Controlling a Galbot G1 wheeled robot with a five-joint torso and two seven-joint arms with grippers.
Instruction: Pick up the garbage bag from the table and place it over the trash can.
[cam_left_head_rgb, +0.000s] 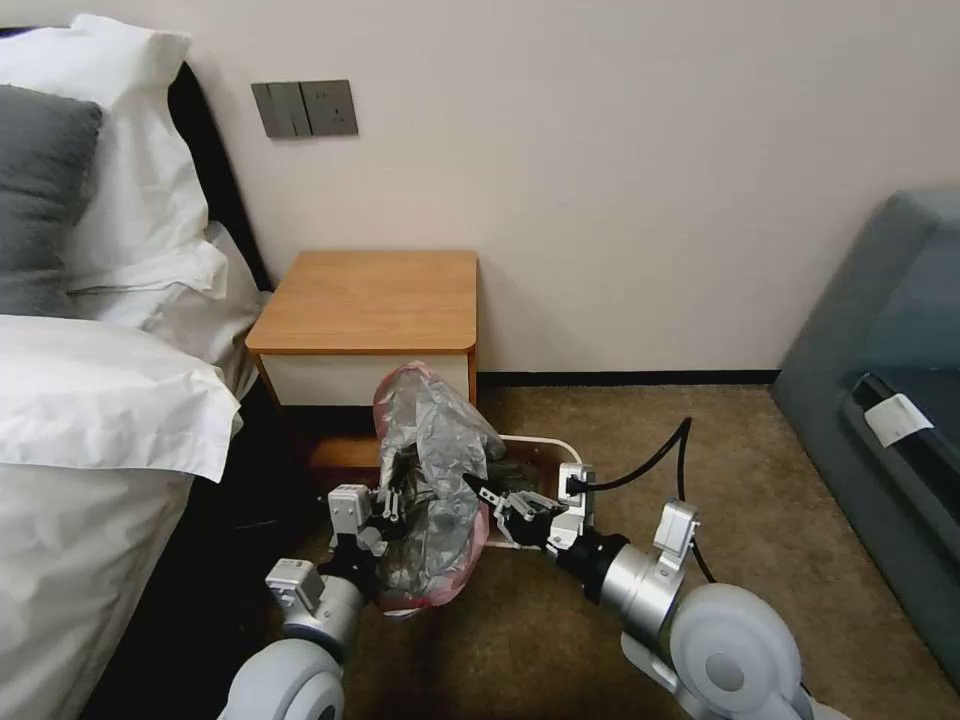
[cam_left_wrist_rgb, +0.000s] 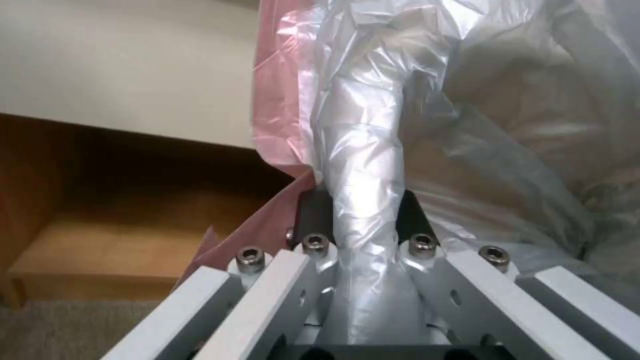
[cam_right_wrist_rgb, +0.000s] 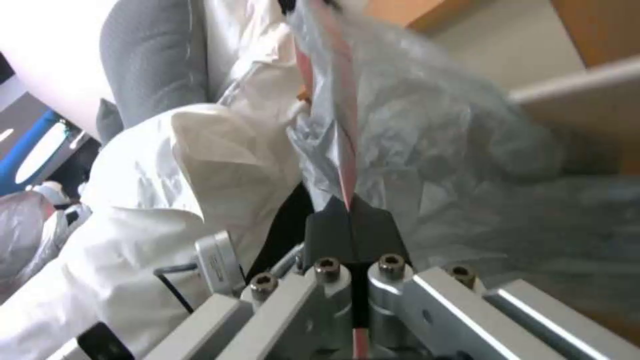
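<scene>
Grey plastic garbage bag (cam_left_head_rgb: 430, 480) pinched by left claw (cam_left_head_rgb: 392, 512) and right claw (cam_left_head_rgb: 487, 492), spread apparently for mouthing over trash can (cam_left_head_rgb: 545, 450) before the nightstand (cam_left_head_rgb: 370, 300).

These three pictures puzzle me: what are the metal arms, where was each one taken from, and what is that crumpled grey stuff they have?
The metal arms belong to a wheeled robot. The wide picture comes from a camera on its head, looking down at a bedroom corner. The other two come from small cameras on its wrists, so you look along each arm at its fingers.

The crumpled stuff is a thin grey garbage bag with a pinkish-red rim. Both arms hold it in front of the small wooden table. The left gripper is shut on a bunched fold of the plastic; the right gripper pinches the red rim between its closed fingers.

Behind the bag, the pale rim of the trash can peeks out on the carpet. The bag is not over it yet. The table's top is bare.
</scene>
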